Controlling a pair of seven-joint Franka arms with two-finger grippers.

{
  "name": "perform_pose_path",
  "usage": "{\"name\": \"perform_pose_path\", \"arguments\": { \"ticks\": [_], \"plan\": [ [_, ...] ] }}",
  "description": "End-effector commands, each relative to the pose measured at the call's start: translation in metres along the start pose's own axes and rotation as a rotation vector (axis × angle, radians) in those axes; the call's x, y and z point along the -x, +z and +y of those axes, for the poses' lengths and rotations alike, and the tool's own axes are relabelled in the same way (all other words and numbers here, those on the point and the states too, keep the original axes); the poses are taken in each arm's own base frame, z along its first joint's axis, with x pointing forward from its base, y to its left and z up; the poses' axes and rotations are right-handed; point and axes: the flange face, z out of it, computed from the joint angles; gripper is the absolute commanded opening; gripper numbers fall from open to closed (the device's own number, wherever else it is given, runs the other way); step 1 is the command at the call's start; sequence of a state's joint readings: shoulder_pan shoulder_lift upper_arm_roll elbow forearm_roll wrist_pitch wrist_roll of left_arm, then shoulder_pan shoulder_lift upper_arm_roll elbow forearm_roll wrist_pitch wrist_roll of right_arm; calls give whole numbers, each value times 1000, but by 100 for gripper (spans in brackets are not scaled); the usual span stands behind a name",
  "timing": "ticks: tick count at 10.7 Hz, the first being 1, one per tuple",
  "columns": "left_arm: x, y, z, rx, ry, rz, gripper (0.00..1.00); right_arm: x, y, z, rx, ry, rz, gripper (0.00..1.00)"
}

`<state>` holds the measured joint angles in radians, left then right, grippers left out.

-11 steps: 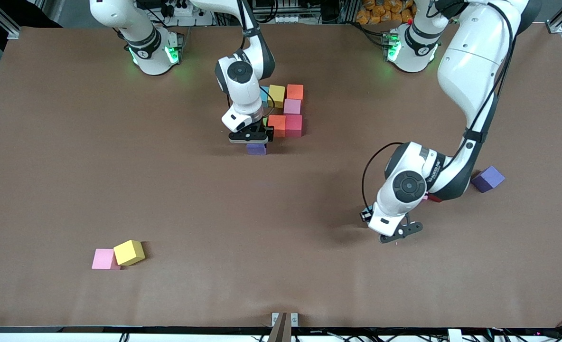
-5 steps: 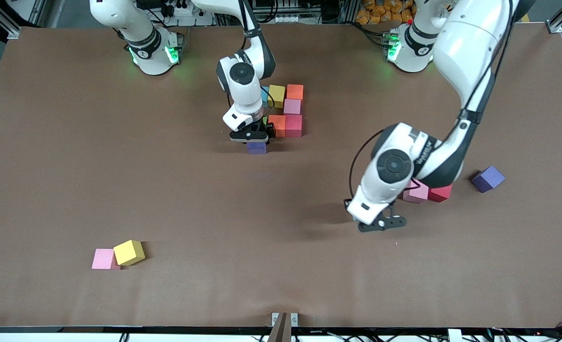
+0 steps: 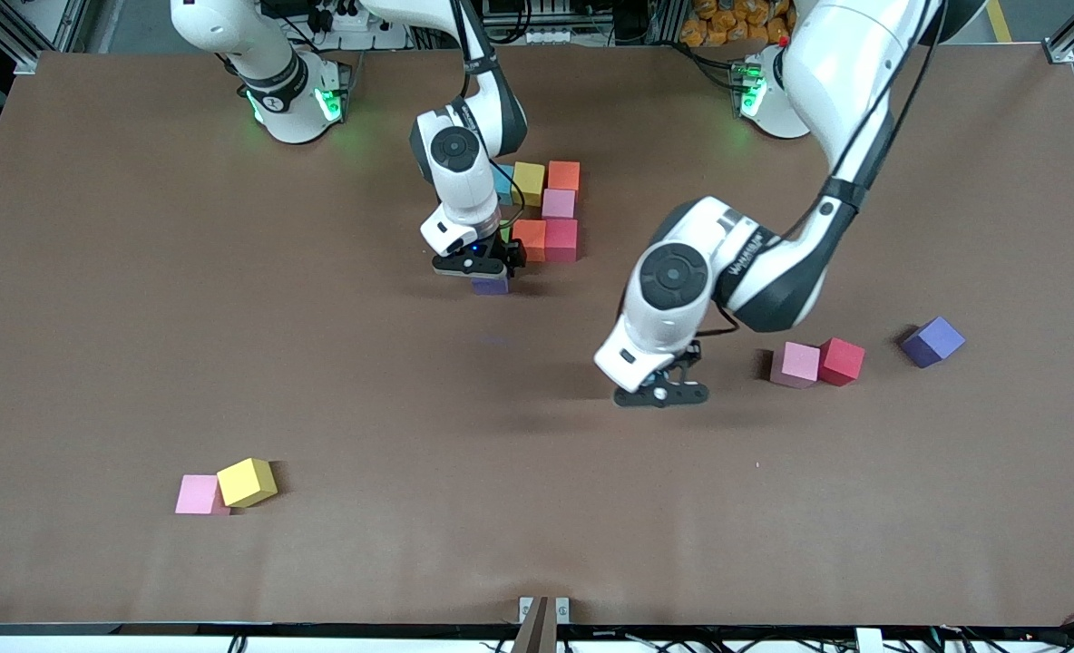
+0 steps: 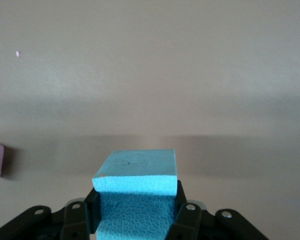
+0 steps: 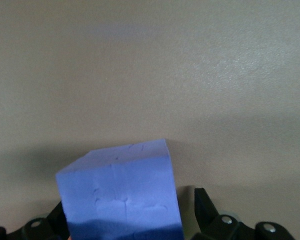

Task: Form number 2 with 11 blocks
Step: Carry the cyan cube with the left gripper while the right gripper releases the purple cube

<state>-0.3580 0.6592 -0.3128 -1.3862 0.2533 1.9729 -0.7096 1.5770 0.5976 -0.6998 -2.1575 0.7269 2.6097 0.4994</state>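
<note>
The blocks (image 3: 544,213) forming the digit sit mid-bench, unfinished, about seven laid. Right gripper (image 3: 472,267), released, hangs over a purple block (image 3: 490,285) at its near edge. Left gripper (image 3: 661,395) carries a clenched blue block (image 4: 136,195) above bare bench (image 3: 319,381). Five strays wait nearer the camera.

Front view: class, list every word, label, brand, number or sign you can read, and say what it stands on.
Left arm's forearm: one line of dark lettering, too blurred to read.
Blocks: no writing on any face that shows.
Table: no text.
Nothing else legible.
</note>
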Motion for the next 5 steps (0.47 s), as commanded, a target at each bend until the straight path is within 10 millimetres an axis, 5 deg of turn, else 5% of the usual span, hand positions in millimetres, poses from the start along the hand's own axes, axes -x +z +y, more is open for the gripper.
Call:
{"name": "perform_pose_path", "arguments": {
  "ticks": [1, 3, 5],
  "plan": [
    [17, -17, 25, 19, 19, -50, 7, -6, -14, -4, -42, 40, -52, 100],
    [33, -21, 42, 14, 40, -66, 7, -17, -23, 0, -52, 58, -51, 100],
    [40, -24, 51, 26, 48, -73, 7, -50, -40, 13, -73, 74, -107, 100]
  ]
}}
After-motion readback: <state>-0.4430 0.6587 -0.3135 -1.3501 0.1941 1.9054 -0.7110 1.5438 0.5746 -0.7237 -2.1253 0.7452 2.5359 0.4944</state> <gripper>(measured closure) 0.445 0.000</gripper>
